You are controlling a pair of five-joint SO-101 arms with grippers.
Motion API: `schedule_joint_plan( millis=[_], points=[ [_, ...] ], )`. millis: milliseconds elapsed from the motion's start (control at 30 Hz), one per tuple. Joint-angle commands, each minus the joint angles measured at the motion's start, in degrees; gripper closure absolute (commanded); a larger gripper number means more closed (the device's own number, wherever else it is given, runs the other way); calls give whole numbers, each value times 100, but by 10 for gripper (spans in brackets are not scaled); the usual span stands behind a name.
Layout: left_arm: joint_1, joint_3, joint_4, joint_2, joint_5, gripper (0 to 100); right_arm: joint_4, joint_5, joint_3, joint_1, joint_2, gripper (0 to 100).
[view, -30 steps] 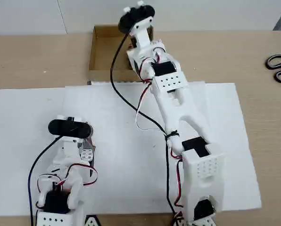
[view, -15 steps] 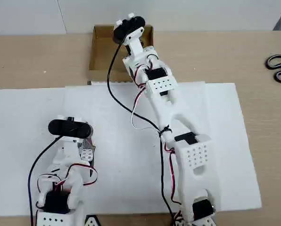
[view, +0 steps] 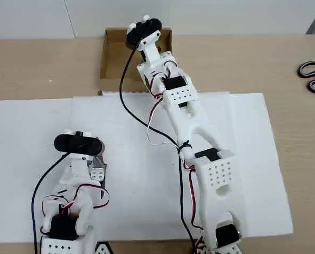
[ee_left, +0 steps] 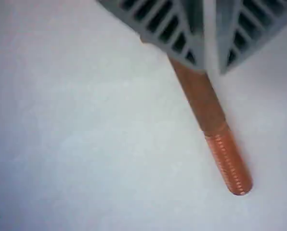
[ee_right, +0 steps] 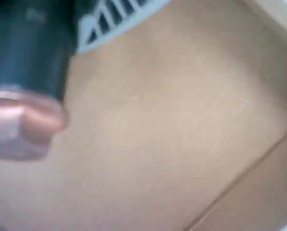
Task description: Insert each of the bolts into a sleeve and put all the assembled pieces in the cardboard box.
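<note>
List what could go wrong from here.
1. The right gripper holds the sleeve over the floor of the cardboard box. On release, the bolt end poking out of it may slip free of the sleeve.
2. The left gripper has yet to grip the copper bolt. The long threaded part could pivot in the grip once picked up and miss a sleeve's opening.
</note>
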Motion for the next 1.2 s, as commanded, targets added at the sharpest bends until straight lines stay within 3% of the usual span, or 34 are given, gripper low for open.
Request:
schedule_joint_plan(
  millis=[0,133,600,767,967,1167],
  points=[
    [-18,-22,-9,-62,-9,994,-171,62,-422,57,-101,786],
    [-18,-22,-9,-62,-9,994,-171,53,-422,57,-119,675],
    [-18,-22,-9,-62,-9,994,-119,-44,-413,259,-391,676],
    [-18,-22,-9,-62,-9,994,1042,-501,-413,242,-1200,803],
    [-18,-22,-9,-62,-9,994,1675,-747,-413,268,-1938,998],
    [-18,-22,-9,-62,-9,994,2580,-765,-413,418,-2264,995]
  ],
)
